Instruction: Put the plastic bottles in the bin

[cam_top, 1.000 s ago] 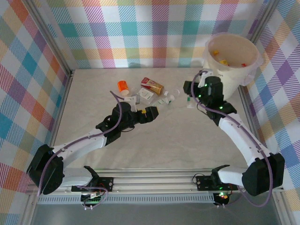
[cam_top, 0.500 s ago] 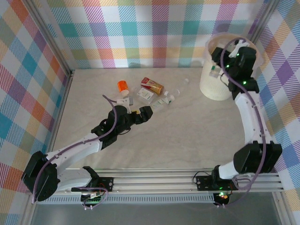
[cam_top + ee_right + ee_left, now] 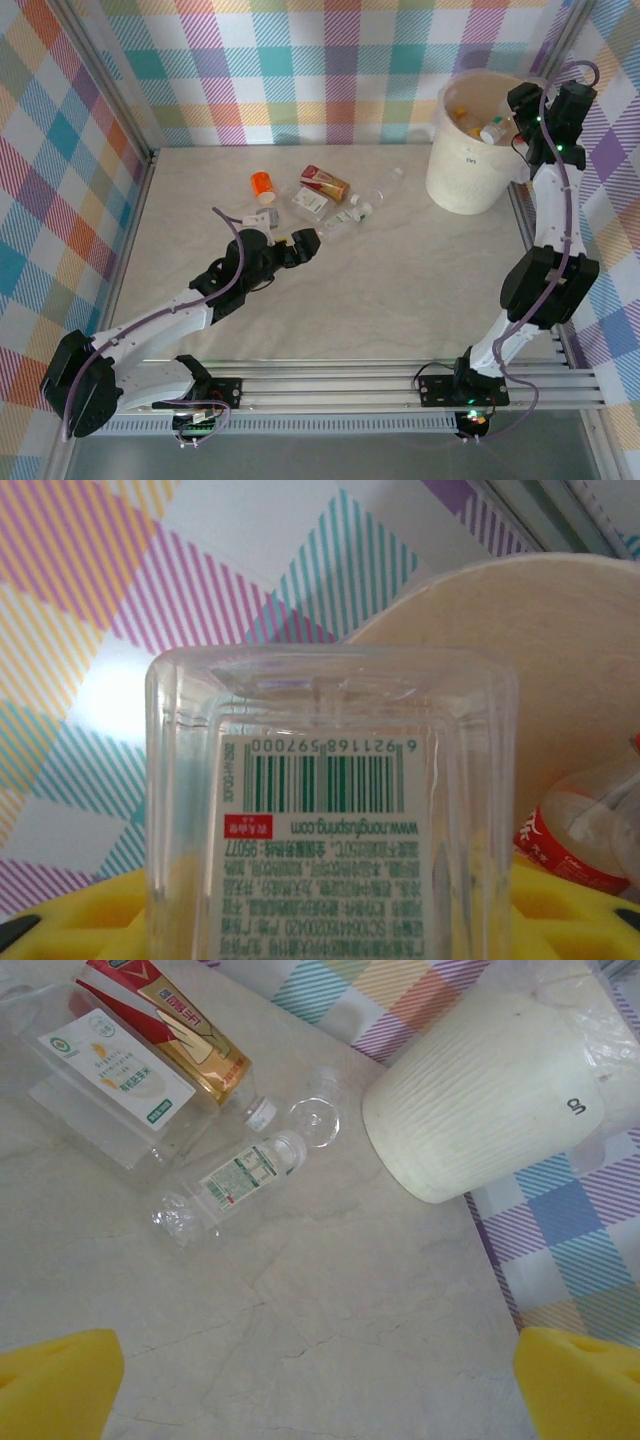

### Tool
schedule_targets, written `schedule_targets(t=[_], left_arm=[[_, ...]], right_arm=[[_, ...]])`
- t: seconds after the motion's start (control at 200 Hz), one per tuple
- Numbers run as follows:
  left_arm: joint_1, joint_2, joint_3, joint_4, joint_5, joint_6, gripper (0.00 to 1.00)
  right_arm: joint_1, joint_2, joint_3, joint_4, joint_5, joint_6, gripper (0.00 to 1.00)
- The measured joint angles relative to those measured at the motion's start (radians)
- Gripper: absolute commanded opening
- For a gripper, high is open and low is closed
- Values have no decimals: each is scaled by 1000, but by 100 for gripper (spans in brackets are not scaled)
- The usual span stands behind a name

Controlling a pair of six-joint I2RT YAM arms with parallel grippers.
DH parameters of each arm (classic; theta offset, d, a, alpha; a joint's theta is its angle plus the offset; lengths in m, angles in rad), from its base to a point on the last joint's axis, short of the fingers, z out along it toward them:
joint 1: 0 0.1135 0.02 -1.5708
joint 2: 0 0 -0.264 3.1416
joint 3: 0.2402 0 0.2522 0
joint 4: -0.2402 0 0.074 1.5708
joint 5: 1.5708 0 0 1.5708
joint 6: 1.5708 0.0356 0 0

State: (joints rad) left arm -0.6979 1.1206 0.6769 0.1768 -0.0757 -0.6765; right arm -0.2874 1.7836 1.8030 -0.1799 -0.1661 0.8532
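1. Top view first. The right end effector (image 3: 507, 121) is up over the open mouth of the large round cream-white plastic bin (image 3: 455, 185), which stands in the far right corner of the desk (image 3: 400, 290). It's clamped on a small clear plastic bottle (image 3: 491, 131), so that bottle hangs just above the bin's inside. The left end effector (image 3: 306, 242) sits low over the middle of the desk, right beside the loose pile: an orange white-capped bottle (image 3: 262, 183), a red-and-gold labelled bottle (image 3: 325, 182), a flattened clear bottle with a white label (image 3: 312, 201) and a little clear bottle with a green-and-white label (image 3: 345, 217).

2. Left wrist view. The yellow pads (image 3: 55, 1380) are down in the two bottom corners, spread wide apart, with just bare desk between them. The little clear bottle lies ahead of them, not touching. The bin is off to the upper right, well apart.

3. Right wrist view. The held bottle is dead centre with its barcode label facing the camera, squeezed between yellow pads at the bottom. The bin's tan wall curves behind it on the right, and a red-labelled bottle (image 3: 565, 850) shows low against that wall.
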Motion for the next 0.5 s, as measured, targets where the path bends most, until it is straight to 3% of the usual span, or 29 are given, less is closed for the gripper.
schedule_targets(t=[0.155,0.305,0.5], left_arm=[[0,0,-1,-2,-10,0,100],[0,3,-1,-3,-14,0,100],[0,34,-1,-3,-15,0,100]], right_arm=[[0,89,33,49,3,148,45],[5,152,36,95,44,278,51],[39,236,164,49,144,363,69]])
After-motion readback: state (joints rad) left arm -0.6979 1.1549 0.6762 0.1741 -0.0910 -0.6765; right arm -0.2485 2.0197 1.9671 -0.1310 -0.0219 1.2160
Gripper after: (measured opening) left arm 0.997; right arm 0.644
